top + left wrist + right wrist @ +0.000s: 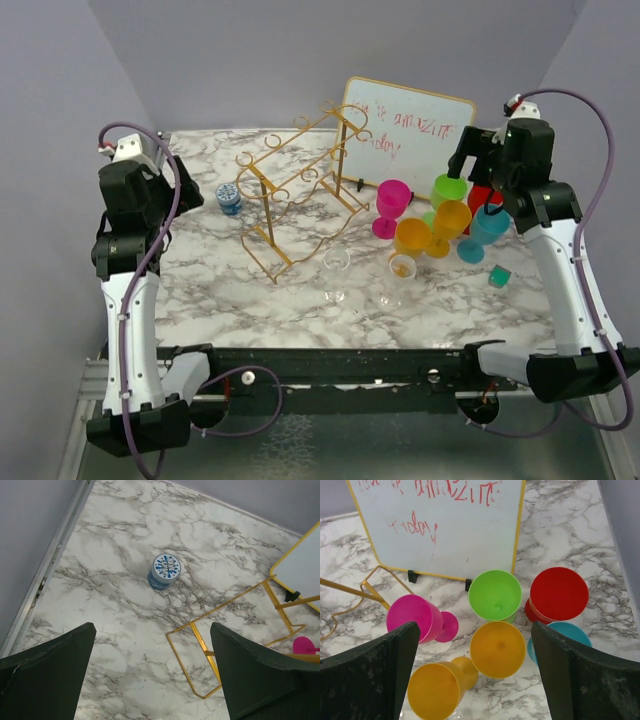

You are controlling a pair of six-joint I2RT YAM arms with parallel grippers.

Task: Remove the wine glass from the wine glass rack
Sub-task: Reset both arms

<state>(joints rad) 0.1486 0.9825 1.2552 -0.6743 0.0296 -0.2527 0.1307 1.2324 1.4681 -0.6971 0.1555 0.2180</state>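
Observation:
The gold wire wine glass rack [300, 190] stands mid-table; I see no glass hanging on it. Two clear wine glasses [337, 272] [400, 280] stand on the table in front of it. My left gripper [190, 188] is open and empty, high above the table left of the rack; its wrist view [152, 680] shows the rack's base rail [210, 650] between its fingers. My right gripper [462, 170] is open and empty above the coloured glasses; in its wrist view [475, 675] an orange glass [497, 649] lies below the gap.
A gold-framed whiteboard [405, 135] stands behind the rack. Pink [415, 617], green [495, 594], red [559, 594], teal [570, 635] and a second orange glass [435, 690] cluster at the right. A blue tin [165, 571] sits left of the rack. A teal cube [499, 276] lies near the right arm.

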